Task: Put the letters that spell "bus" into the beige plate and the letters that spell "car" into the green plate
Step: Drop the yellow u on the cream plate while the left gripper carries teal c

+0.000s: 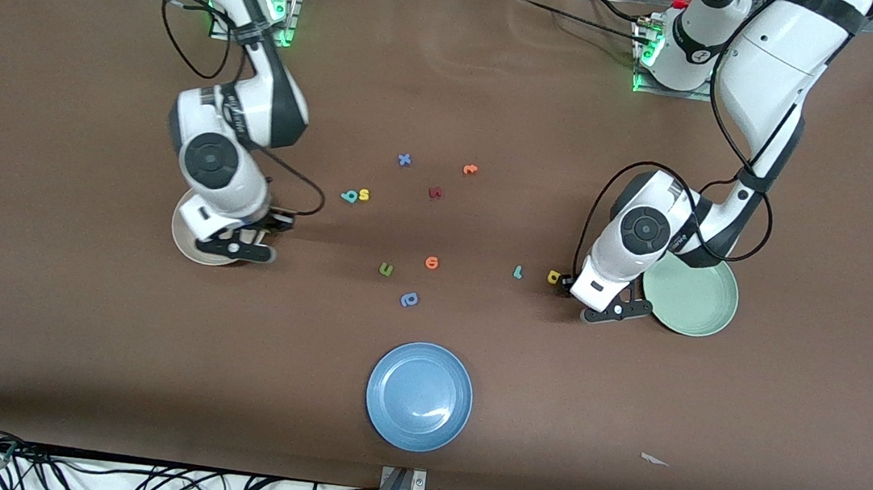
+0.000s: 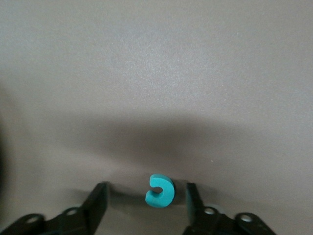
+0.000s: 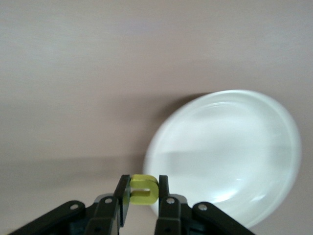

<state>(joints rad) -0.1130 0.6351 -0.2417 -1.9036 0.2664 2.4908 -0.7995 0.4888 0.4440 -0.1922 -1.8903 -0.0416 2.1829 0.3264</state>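
My right gripper [image 3: 144, 182] [image 1: 270, 226] is shut on the yellow "u" [image 3: 144, 192] and holds it at the edge of the beige plate [image 3: 234, 147] [image 1: 181, 238]. My left gripper [image 2: 145, 191] [image 1: 566, 285] is down at the table beside the green plate [image 1: 694, 300]. Its jaws stand open around the teal "c" [image 2: 160, 190], which lies on the table closer to one finger. Next to that gripper lie the yellow "a" [image 1: 554, 277] and the teal "r" [image 1: 517, 271]. The teal "b" [image 1: 349, 196] and yellow "s" [image 1: 364, 194] lie together mid-table.
A blue plate [image 1: 419, 396] sits near the front camera. Loose letters lie mid-table: a blue x [image 1: 404, 160], an orange letter [image 1: 469, 169], a dark red one [image 1: 435, 193], a green u shape [image 1: 385, 270], another orange one [image 1: 431, 262], a blue round one [image 1: 409, 300].
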